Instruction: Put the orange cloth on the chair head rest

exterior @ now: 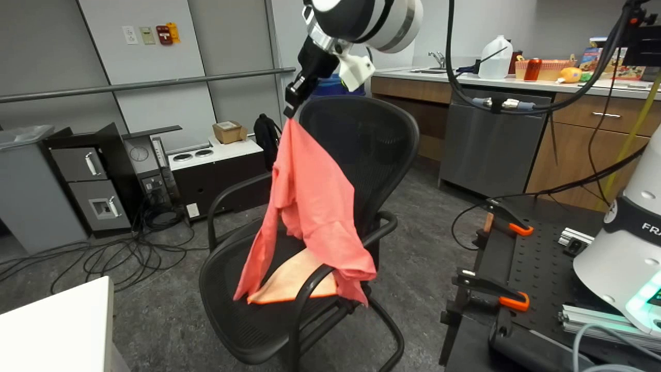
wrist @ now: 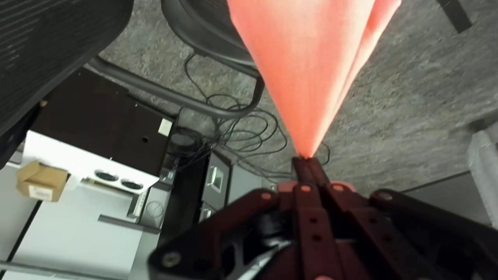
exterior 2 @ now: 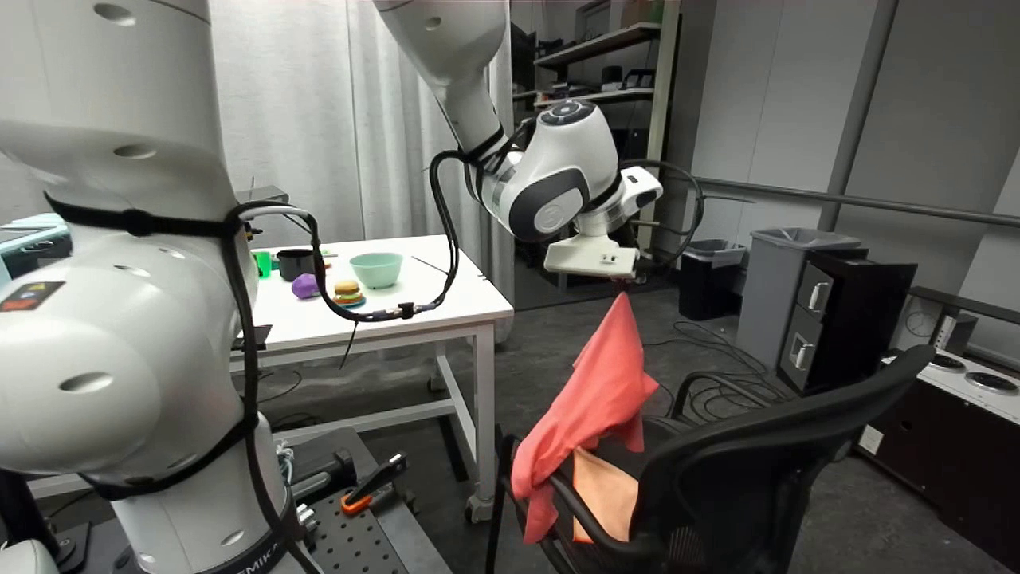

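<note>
A large, soft coral-red cloth (exterior: 323, 206) is pinched by the black gripper (wrist: 307, 159). In both exterior views, the cloth's peak is held left of the rounded black mesh head rest (exterior: 361, 100).

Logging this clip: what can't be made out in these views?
Wrist view: lower part of the orange cloth, cut off by the top edge.
In an exterior view: part of the peach cloth, hidden by the orange cloth and an armrest.
In an exterior view: most of the hand, behind the white bracket.
</note>
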`<state>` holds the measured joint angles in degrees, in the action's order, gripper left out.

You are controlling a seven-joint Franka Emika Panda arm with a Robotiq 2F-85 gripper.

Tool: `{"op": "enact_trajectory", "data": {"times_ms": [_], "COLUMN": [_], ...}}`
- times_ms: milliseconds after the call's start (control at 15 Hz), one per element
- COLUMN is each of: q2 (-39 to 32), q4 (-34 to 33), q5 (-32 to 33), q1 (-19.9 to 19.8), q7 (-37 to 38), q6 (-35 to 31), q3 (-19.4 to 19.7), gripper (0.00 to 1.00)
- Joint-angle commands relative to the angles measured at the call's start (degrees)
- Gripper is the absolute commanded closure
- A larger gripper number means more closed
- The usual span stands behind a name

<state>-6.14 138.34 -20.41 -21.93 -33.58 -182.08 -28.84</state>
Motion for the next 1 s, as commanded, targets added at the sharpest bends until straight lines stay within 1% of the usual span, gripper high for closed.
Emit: {"op": "enact_trajectory", "data": {"times_ms": [0, 133, 333, 733, 933], "q2": [6.88, 9.78, 14.62, 24.23, 28.04], "q4": [0.12, -0.81, -0.77, 1.23, 2.34], "q5": [-6.83, -9.23, -11.74, -15.9, -16.15], "q1": [-4.0, -3.93, -3.63, -2.65, -3.12], "q7": [-2.73, -3.37, -4.22, -6.72, -6.47], "q6": [0.4, 3.08, 5.75, 9.02, 8.43], "q3": [-4.34, -2.96, 0.83, 11.59, 16.34], "gripper": [1.0, 1.0, 1.0, 1.0, 1.0]}}
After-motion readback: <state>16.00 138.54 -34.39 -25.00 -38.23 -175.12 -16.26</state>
